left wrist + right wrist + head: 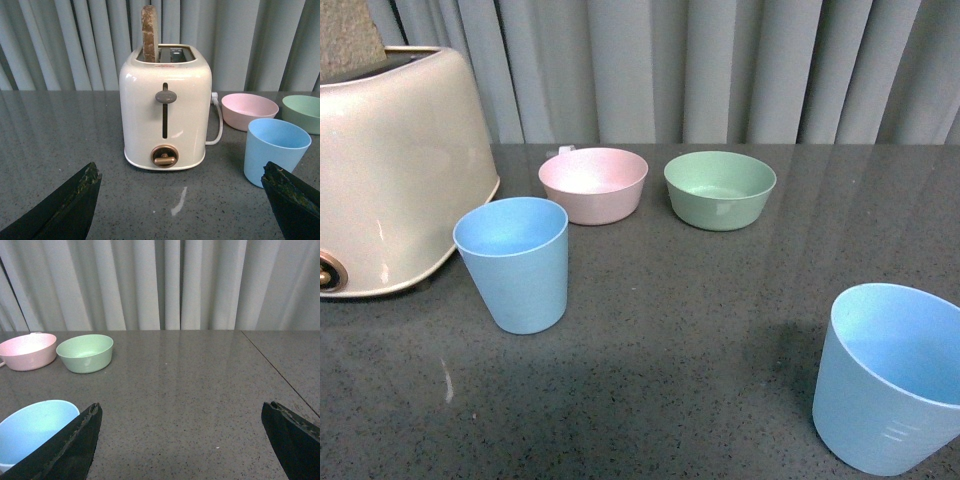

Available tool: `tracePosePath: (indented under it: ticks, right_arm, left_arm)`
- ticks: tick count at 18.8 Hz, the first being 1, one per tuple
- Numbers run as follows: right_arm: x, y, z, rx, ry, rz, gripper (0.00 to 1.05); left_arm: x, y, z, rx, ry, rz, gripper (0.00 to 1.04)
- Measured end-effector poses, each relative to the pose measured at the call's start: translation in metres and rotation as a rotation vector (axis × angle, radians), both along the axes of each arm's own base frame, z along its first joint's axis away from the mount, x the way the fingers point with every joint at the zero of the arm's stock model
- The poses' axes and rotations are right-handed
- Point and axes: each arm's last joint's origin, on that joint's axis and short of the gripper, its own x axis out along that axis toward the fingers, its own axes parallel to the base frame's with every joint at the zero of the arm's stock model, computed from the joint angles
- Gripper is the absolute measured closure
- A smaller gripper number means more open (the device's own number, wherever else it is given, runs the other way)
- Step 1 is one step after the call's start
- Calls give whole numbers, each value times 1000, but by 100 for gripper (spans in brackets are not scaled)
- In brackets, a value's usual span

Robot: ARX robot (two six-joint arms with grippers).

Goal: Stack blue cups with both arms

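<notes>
1. Stacking is judged not yet begun. The left blue cup (515, 262) and the right blue cup (890, 380) are both seen upright, mouth up, well apart on the grey countertop (680, 330), and neither is held.
2. The left gripper (181, 172) is shown with its jaws spread wide and nothing between them. It is pointed at the toaster (165, 107), and the left blue cup is seen beside one finger rather than between the two.
3. The left blue cup is placed just beside the toaster and in front of the pink bowl (593, 183), clear of both.
4. The green bowl (719, 188) is set beside the pink bowl, apart from it and further back than either cup.
5. The right blue cup is found near the front right of the countertop, partly cut off by the picture's edge.
6. The right gripper (182, 407) is likewise held wide apart and empty. The right blue cup is seen beside one finger, not between the two.
7. For the next move, it is judged that each gripper must be centred on its own cup and closed on the wall. One cup must then be lifted and lowered squarely into the other.
8. Counted: two blue cups, two bowls (one pink, one green), one toaster carrying one slice of bread (148, 32), and two grippers.
</notes>
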Motion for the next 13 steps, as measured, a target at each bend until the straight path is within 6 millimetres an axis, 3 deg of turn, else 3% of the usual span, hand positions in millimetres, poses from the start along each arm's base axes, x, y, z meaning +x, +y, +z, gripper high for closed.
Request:
tracePosePath:
  ticks: [13]
  right_arm:
    - [0,0,0,0,0,0,7]
  left_arm:
    - [0,0,0,0,0,0,7]
